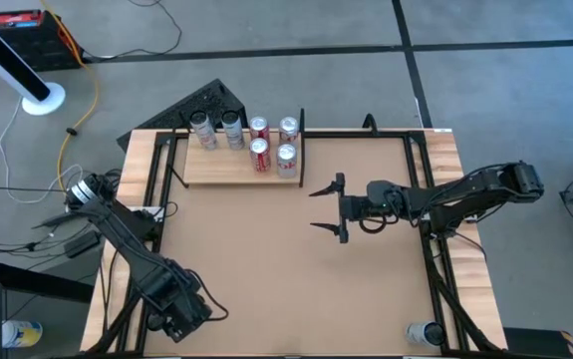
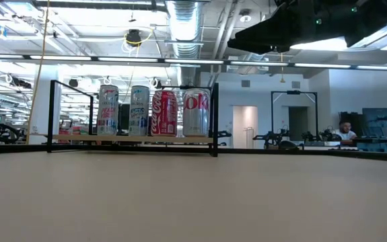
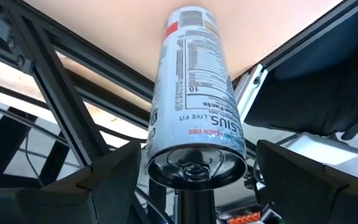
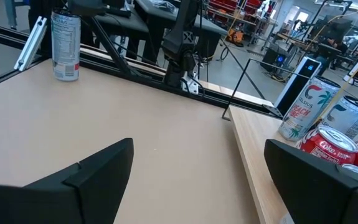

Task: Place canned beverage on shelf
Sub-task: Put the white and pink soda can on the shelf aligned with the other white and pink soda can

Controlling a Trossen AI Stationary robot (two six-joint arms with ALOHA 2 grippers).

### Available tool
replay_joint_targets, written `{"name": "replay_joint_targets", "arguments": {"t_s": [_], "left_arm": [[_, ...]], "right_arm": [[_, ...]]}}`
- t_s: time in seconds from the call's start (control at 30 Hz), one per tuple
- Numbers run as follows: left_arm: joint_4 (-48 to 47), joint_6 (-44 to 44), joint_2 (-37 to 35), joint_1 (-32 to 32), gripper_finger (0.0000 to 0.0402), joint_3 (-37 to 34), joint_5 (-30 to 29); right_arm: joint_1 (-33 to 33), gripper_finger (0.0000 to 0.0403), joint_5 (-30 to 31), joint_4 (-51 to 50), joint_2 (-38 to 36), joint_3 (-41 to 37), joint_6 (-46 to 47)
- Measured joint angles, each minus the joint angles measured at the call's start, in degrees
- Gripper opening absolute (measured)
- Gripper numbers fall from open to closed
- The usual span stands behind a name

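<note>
So the shelf (image 1: 228, 170) is sitting at the upper middle of the high view, and six cans (image 1: 259, 153) are being kept on it in two rows. The right gripper (image 1: 332, 207) is being held over bare table centre-right, fingers spread wide with nothing between them. The left gripper (image 1: 171, 317) is parked lower left, fingers apart around a tall white can (image 3: 195, 99); contact can't be made out.

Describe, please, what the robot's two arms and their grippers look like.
Both arms are black and jointed. The right gripper has two slim, dark, pointed fingers on a crossbar, with a cable looped at its wrist. The left gripper has broad, matte-black wedge-shaped fingers.
</note>
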Motion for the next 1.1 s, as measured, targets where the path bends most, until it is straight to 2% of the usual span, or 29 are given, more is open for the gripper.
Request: {"name": "replay_joint_targets", "arguments": {"t_s": [0.57,0.83,1.1], "left_arm": [[1.8,-0.2,0.0,-1.3,0.0303,-0.3,-2.7],[12.1,-0.7,0.0,-1.6,0.0303,-8.3,5.8],[12.5,0.3,0.0,-1.6,0.0301,-8.5,6.3]], "right_arm": [[0.0,0.0384,0.0,0.0,0.0,0.0,-0.1],[0.0,0.0384,0.0,0.0,0.0,0.0,-0.1],[0.0,0.0384,0.0,0.0,0.0,0.0,-0.1]]}}
